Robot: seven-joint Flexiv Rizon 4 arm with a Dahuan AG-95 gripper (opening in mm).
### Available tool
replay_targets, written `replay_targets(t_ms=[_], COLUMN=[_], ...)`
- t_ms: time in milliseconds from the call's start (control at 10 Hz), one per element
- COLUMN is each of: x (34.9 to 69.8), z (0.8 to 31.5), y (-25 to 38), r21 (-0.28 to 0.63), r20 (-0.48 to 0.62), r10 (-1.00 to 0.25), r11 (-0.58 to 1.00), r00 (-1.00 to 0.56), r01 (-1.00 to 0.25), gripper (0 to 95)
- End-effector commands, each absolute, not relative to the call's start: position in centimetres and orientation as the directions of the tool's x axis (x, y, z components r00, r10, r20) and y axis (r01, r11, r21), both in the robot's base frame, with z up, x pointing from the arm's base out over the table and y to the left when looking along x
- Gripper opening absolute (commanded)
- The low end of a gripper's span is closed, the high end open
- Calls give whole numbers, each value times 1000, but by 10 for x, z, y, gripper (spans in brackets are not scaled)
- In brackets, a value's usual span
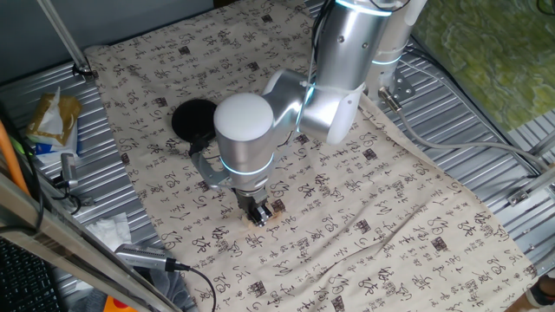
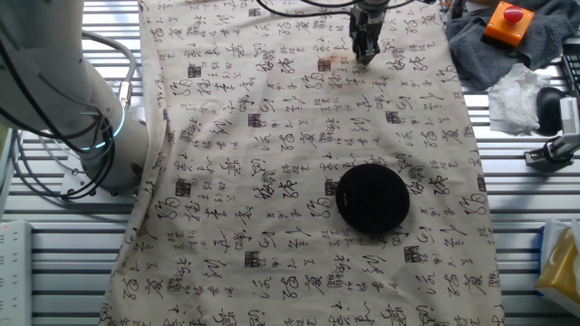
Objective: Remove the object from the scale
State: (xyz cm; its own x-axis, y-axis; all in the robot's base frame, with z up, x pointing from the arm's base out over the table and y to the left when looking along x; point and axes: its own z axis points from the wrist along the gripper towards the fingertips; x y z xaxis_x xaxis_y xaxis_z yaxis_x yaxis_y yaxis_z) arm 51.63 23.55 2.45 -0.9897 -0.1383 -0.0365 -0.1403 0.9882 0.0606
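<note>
The scale [image 1: 194, 119] is a flat round black disc on the printed cloth, and its top is bare; it also shows in the other fixed view [image 2: 372, 196]. My gripper [image 1: 259, 214] is down at the cloth, well away from the disc, with its fingers close together. A small light tan bit, the wooden cube [image 1: 263, 217], shows at the fingertips and is mostly hidden by them. In the other fixed view the gripper [image 2: 365, 52] is at the top edge and the cube cannot be made out.
A flat brownish stain [image 1: 277, 208] lies on the cloth right beside the gripper, also in the other fixed view [image 2: 333, 62]. The cloth [image 1: 390, 217] is wrinkled. Cables, tissues and an orange box with a red button [image 2: 506, 23] lie beyond the cloth's edges.
</note>
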Motion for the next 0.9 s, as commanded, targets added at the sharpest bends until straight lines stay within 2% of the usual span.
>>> replay_targets(t_ms=[100, 300, 400, 500, 900], x=[517, 517, 517, 517, 517], z=[24, 22, 22, 21, 21], y=[235, 235, 235, 234, 234], r21=[61, 65, 67, 76, 92], r20=[-40, -42, -42, -44, -48], r10=[-140, -144, -145, -149, -155], r11=[988, 987, 987, 985, 983], r00=[-989, -989, -989, -988, -987], r01=[-142, -147, -148, -152, -159], gripper=[0, 380, 380, 760, 760])
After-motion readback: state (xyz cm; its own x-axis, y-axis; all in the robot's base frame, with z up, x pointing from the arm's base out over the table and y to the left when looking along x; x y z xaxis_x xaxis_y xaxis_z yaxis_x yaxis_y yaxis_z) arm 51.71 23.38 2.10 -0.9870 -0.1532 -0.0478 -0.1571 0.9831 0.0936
